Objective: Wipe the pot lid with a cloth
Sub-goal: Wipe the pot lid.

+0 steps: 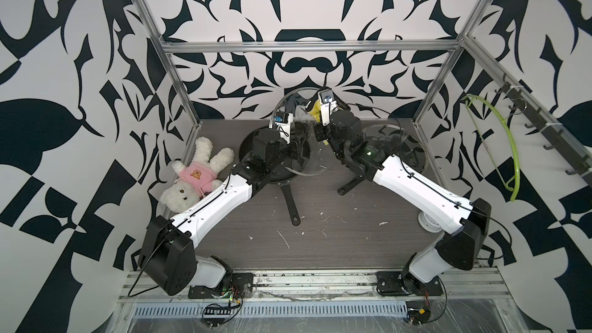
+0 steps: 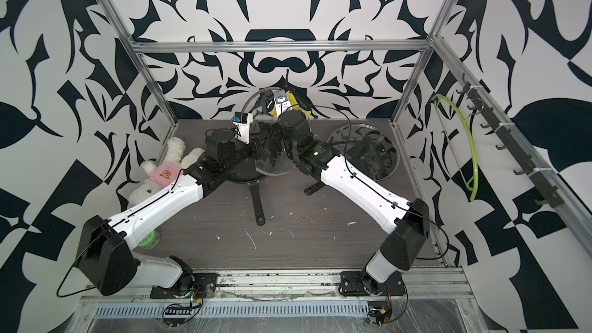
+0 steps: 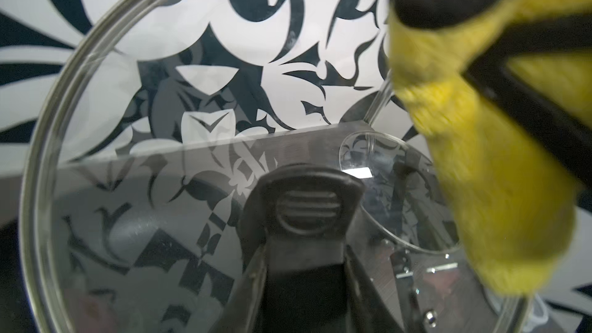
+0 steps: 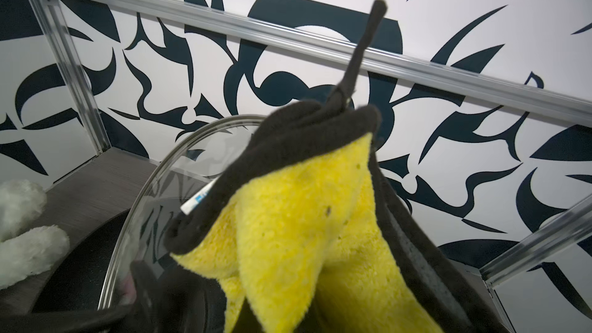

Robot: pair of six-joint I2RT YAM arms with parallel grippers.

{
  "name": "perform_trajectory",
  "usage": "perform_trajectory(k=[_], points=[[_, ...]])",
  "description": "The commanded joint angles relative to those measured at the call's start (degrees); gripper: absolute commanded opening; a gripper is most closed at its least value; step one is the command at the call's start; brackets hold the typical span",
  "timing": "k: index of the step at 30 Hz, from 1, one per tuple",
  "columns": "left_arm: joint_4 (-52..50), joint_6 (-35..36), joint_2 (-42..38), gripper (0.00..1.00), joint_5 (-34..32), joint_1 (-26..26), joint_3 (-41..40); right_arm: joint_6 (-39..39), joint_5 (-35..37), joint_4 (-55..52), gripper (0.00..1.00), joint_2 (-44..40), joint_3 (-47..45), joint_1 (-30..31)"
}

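The left gripper [image 3: 304, 245] clamps the round clear glass pot lid [image 3: 134, 91] by its knob [image 3: 304, 209] near the back edge of the tabletop [image 1: 320, 245], so the right gripper [image 1: 315, 118], pinching the fluffy yellow cloth [image 4: 304, 219], could wipe it.

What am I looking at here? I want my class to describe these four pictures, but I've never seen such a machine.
These are two robot arms fixed at the front edge of a table, each ending in a pincer. Two pictures look down from overhead on the whole scene. The other two come from small cameras on the arms' wrists.

The left pincer grips a glass lid by its knob and holds it up on edge. The right pincer is shut on a yellow cloth right beside that lid; I can't tell whether cloth and glass touch.

On the table lie a black frying pan, a second glass lid and a white teddy bear in a pink top.
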Motion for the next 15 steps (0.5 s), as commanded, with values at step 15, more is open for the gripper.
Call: perform_trajectory(k=[15], points=[[5.1,73.5,-7.4,0.0,15.6,-0.2,3.6,-9.3,-22.4,-37.4,0.0,24.2,46.6,-0.3]])
